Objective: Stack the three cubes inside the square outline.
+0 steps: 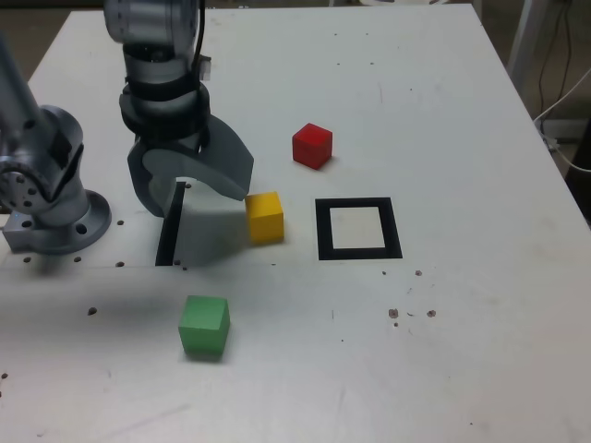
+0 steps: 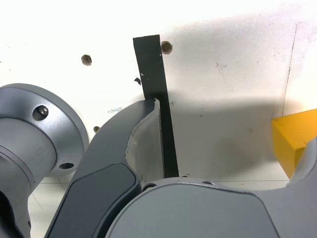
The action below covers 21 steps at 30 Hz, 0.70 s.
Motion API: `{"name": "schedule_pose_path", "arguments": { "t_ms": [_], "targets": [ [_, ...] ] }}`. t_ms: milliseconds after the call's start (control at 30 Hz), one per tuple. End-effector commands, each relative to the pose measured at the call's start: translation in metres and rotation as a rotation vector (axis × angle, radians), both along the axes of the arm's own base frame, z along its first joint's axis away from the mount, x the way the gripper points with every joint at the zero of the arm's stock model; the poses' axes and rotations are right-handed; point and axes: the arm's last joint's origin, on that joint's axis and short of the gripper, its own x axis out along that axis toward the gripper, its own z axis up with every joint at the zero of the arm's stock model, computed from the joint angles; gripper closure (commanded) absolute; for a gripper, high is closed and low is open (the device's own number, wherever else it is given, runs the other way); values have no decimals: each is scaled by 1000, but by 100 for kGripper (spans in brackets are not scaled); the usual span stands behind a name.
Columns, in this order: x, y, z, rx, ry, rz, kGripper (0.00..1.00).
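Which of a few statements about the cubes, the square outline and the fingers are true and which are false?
1. The square outline has a cube inside it. False: its white centre is bare.
2. The yellow cube lies nearest the gripper. True.
3. The red cube sits on the green cube. False: they lie far apart on the table.
4. The fingers are spread open, gripping nothing. True.
5. No cubes are stacked. True.
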Motion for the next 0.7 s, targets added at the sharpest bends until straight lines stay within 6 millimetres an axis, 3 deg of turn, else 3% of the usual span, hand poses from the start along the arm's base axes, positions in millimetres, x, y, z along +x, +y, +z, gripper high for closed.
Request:
{"name": "schedule_pose_path", "arguments": {
  "t_ms": [0,433,667],
  "targets": [
    [-1,0,1,1,-8,-1,0],
    [-6,-3,6,-51,41,3,0],
    [-1,11,33,46,54,-13,0]
  ]
}}
